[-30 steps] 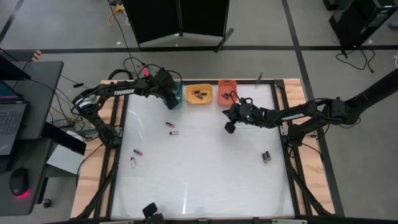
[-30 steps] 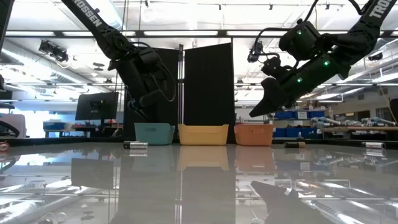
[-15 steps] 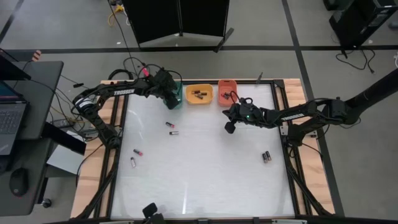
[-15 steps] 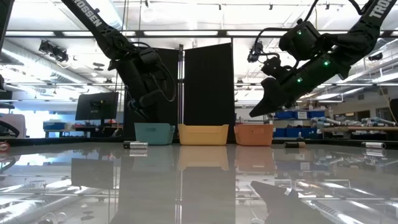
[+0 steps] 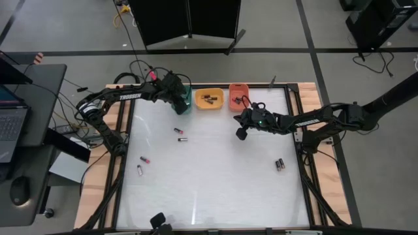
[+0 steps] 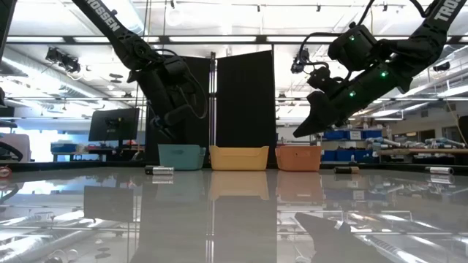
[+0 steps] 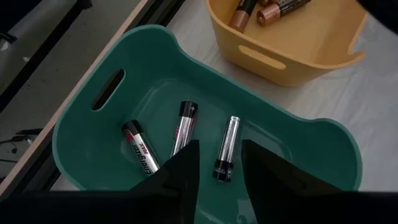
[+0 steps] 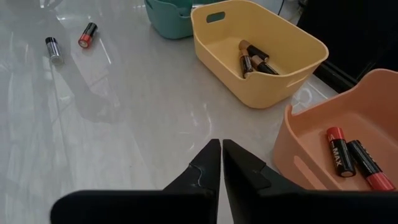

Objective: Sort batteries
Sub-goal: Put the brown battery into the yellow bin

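The left gripper [image 5: 180, 104] hangs at the table's far edge, fingers parted. The right gripper [image 5: 241, 133] hovers mid-table, fingers closed.

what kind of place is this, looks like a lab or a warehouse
Most likely a robotics lab or workshop. The low view shows an open ceiling with strip lights, a monitor and shelves of blue bins beyond the table. The high view shows a laptop desk beside it.

The yellow tray [image 7: 292, 46] runs off the left wrist picture's edge. Labels on the loose batteries [image 5: 279, 164] are too small to read from above.
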`<state>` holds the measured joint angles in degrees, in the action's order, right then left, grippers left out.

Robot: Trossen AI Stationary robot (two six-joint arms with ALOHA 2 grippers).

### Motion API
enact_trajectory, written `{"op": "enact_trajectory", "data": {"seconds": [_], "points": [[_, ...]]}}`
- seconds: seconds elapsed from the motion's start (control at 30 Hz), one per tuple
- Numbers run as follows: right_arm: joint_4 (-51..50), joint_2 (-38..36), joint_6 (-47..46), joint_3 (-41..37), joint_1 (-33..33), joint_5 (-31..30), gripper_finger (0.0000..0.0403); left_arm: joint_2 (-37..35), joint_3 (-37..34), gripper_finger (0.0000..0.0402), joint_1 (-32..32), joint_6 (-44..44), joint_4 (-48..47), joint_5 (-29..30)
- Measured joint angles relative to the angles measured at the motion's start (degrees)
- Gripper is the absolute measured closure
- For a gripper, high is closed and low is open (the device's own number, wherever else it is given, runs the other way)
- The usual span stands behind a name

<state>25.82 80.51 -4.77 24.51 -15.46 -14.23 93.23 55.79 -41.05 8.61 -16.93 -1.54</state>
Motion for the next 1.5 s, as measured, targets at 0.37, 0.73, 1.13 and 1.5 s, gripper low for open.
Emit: {"op": "enact_trajectory", "data": {"seconds": [0.37, 0.73, 1.13, 1.5], "points": [[0.1, 0.0, 0.0, 0.0, 0.0, 0.0, 0.0375, -2.3, 0.0, 0.0275, 3.8, 0.3, 3.5, 0.0], [0.3, 0.0, 0.0, 0.0, 0.0, 0.0, 0.0378, -8.4, 0.0, 0.0275, 8.0, 0.3, 4.0, 0.2], [0.3, 0.0, 0.0, 0.0, 0.0, 0.0, 0.0376, -9.3, 0.0, 0.0275, 13.5, 0.2, 7.4, 0.2], [0.3, 0.0, 0.0, 0.0, 0.0, 0.0, 0.0374, -9.3, -2.0, 0.0277, 21.8, 0.0, 14.8, -0.5]]}}
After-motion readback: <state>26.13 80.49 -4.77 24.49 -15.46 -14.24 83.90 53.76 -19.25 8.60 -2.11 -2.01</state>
